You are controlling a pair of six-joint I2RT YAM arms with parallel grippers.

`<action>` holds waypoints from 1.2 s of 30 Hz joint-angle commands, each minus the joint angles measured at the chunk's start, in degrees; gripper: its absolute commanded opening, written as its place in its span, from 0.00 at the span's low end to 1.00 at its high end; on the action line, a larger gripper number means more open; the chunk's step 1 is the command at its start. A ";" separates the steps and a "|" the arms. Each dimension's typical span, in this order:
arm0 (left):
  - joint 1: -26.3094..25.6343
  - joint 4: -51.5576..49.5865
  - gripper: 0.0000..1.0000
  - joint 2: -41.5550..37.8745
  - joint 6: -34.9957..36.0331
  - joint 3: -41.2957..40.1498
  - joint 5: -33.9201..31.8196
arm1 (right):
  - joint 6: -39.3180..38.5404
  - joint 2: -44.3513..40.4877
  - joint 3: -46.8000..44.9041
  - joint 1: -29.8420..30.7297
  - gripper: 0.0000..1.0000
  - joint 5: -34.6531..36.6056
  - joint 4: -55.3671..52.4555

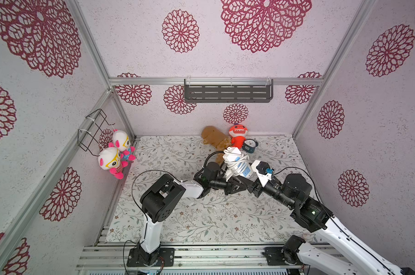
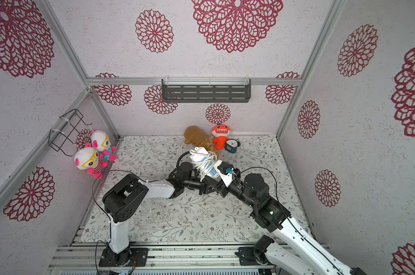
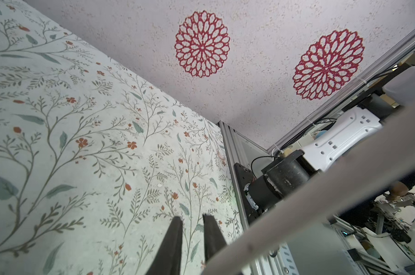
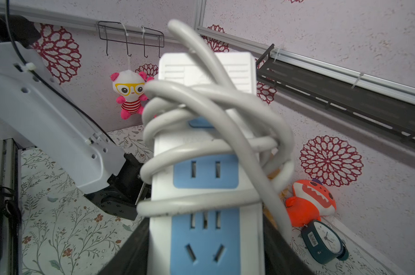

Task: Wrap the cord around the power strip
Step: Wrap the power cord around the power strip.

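Right wrist view, nearest first. Noted right gripper [image 4: 205,221] clenched on the socket end of the power strip [image 4: 205,171], one black jaw along each long edge. Counted several loops of the cord [image 4: 197,198] wound around the power strip across both blue socket faces. Loops loose and overlapping, with one strand running diagonally over the rest. Found the ridged white far end of the power strip, past the blue button. Just beside the power strip: white link and black wrist of the left arm [image 4: 47,114], close, contact not discernible.

Left wrist view. Left gripper [image 3: 192,217] released, fingers slightly parted, nothing between them, only floral mat [image 3: 82,142] behind. Blurred pale band [image 3: 321,190] crossing close to the lens; cannot tell what.

Confirmed in both top views: power strip held up off the floral mat, tilted, between the two wrists.

Farther out, behind the power strip and near it: blue alarm clock [image 4: 321,242] and orange plush [image 4: 309,202]. Brown plush [image 1: 213,139] beside those, seen in a top view.

Well apart from the power strip: two pink-and-white plush toys [image 1: 116,154] hanging under a wire hook rack [image 1: 94,131]. Beyond the power strip on the back wall: black slotted shelf [image 1: 228,92].
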 commanded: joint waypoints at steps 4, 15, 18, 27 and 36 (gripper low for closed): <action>-0.35 -3.79 0.21 0.87 2.03 -1.96 -3.63 | -2.34 -0.61 4.93 -0.20 0.00 2.37 4.40; -0.44 -21.96 0.00 -15.06 11.76 -9.08 -14.58 | -2.73 -1.12 8.56 -4.63 0.00 7.73 -5.78; -0.60 -27.29 0.00 -21.59 14.88 -12.71 -22.11 | -2.57 -1.62 9.36 -8.06 0.00 7.13 -8.25; -0.44 -40.83 0.00 -36.38 19.26 -15.90 -46.98 | -0.26 -0.72 10.06 -12.69 0.00 -0.27 -13.69; 2.29 -45.75 0.00 -40.39 20.11 -16.18 -55.85 | -0.19 0.05 10.82 -13.29 0.00 -4.32 -15.41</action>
